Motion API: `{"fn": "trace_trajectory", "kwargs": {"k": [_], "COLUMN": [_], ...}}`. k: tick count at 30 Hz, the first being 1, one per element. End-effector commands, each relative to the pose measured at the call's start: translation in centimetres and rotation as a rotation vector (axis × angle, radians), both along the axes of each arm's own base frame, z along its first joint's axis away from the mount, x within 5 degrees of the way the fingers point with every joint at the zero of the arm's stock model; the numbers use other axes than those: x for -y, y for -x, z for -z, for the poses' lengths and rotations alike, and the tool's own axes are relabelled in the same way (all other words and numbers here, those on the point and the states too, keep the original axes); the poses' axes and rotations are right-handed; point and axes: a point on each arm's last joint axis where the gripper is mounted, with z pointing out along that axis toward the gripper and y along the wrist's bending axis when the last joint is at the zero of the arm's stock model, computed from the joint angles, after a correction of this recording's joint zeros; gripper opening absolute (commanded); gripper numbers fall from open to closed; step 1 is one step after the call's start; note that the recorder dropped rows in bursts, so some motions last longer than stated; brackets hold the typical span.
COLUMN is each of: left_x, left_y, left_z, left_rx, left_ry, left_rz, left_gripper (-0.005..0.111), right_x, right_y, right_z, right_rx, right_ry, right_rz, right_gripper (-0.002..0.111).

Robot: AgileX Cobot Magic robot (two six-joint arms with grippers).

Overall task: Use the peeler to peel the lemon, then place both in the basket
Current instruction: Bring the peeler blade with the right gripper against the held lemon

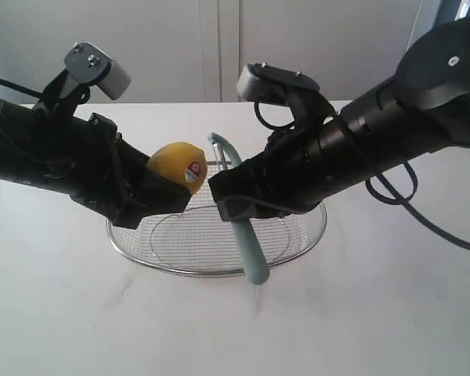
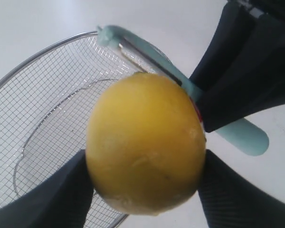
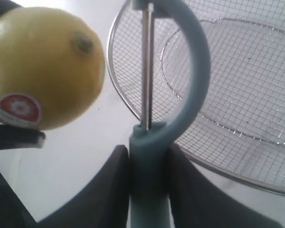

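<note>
Both arms meet over the middle of the white desk. The left end effector holds the small round yellow lemon between its dark fingers, jaws set wide around the fruit. The lemon's red-and-white sticker faces the right arm. The right end effector is clamped narrowly on the pale teal-green handle of the slim peeler. The curved hook-shaped head points up and the free handle end hangs down toward the near side.

Progress: both tools are picked up and brought together, but the lemon's skin looks whole and smooth in every view. No strip of peel is seen on the desk or in the wide oval basket of silver wire mesh. Peeling therefore appears not yet begun, and placing both items in the basket remains.

Relative position: the peeler's blade stands just right of the lemon. The right wrist view shows a slim gap between them, while the left wrist view suggests they are very close at the lemon's far side. Both objects are held in the air over the basket, which rests on the desk below them.
</note>
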Motion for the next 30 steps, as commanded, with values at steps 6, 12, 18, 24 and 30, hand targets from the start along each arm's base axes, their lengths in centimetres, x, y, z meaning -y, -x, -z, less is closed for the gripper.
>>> {"fn": "trace_trajectory", "kwargs": {"k": [6, 12, 18, 24, 30], "left_x": [0.18, 0.18, 0.18, 0.18, 0.18], "left_y": [0.4, 0.4, 0.4, 0.4, 0.4], "left_z": [-0.72, -0.72, -0.72, -0.72, -0.72], "left_rx": [-0.001, -0.001, -0.001, -0.001, -0.001], "left_ry": [0.038, 0.038, 0.038, 0.038, 0.038], "left_rz": [0.007, 0.007, 0.007, 0.007, 0.007], "left_gripper": [0.0, 0.0, 0.0, 0.0, 0.0], "right_x": [-0.71, -1.12, -1.14, -0.96, -0.77], "right_y": [0.13, 0.43, 0.41, 0.17, 0.3], "right_z": [1.55, 1.48, 1.46, 1.18, 0.64], "right_rx": [-0.11, -0.126, -0.125, -0.101, -0.086], "right_ry": [0.0, -0.042, -0.044, -0.046, -0.05], "right_rz": [-0.053, -0.104, -0.102, -0.067, -0.052], "right_gripper": [0.0, 0.0, 0.0, 0.0, 0.0]}}
